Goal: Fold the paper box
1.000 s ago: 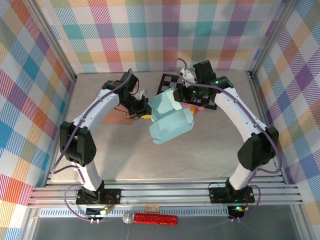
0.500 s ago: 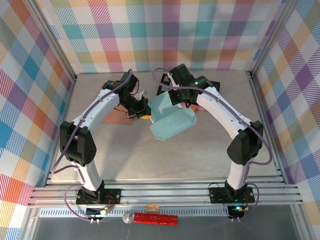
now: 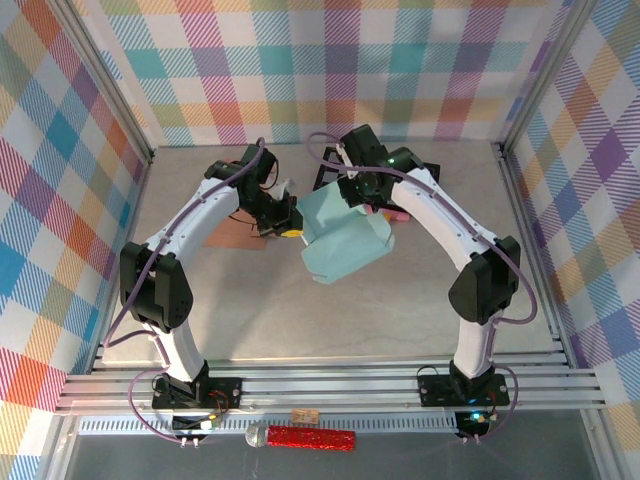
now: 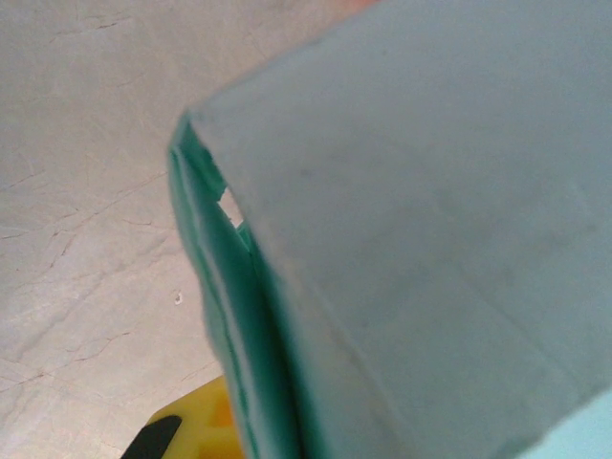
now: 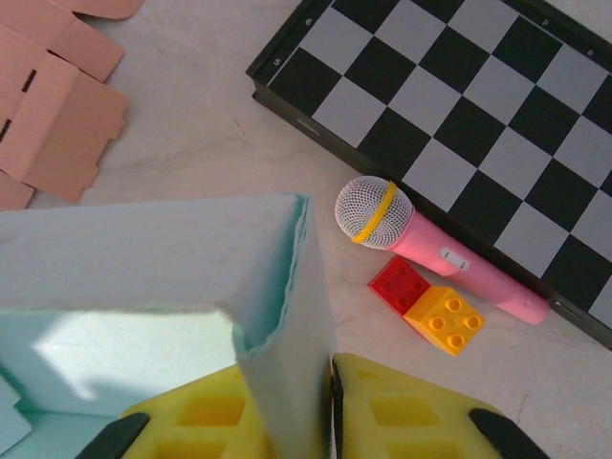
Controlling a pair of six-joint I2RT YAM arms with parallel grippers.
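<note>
Overhead, the paper box (image 3: 345, 243) sits midway across the table (image 3: 420, 320), toward its far edge, with both arms crowding over it. Your right wrist camera adds the detail: the right gripper (image 5: 327, 397) is partly open around an upright box wall, with a pink microphone (image 5: 430, 251), toy bricks (image 5: 428, 306) and a checkerboard (image 5: 459, 105) beyond. The left gripper (image 3: 289, 224) is clamped at the box's left edge, and its own view is blurred and cut off.

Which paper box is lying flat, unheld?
The salmon-brown cardboard box blank, unfolded flat on the table; the light teal paper box is pinched by the left gripper.
</note>
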